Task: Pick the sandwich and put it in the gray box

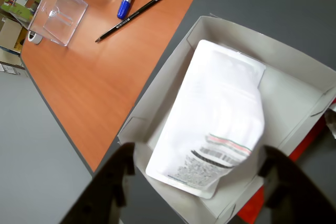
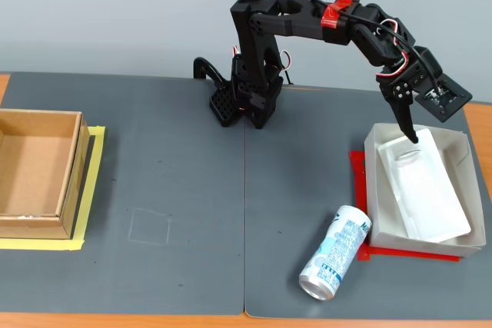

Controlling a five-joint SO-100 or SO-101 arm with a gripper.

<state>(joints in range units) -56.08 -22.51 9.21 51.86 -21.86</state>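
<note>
Brown box (image 2: 34, 170), counter's (image 2: 169, 190) nine o'clock edge: empty, not mine. Drink can (image 2: 335, 253), five o'clock, on its side just beside the gray box (image 2: 372, 178). Sandwich (image 2: 421, 190) lies inside that box, three o'clock. My fingers (image 2: 409, 130) hang spread apart above it, holding nothing. Placement looks done; next I lift clear, minding the wall.

Barcode and unreadable fine print on the sandwich (image 1: 215, 124) label.
</note>
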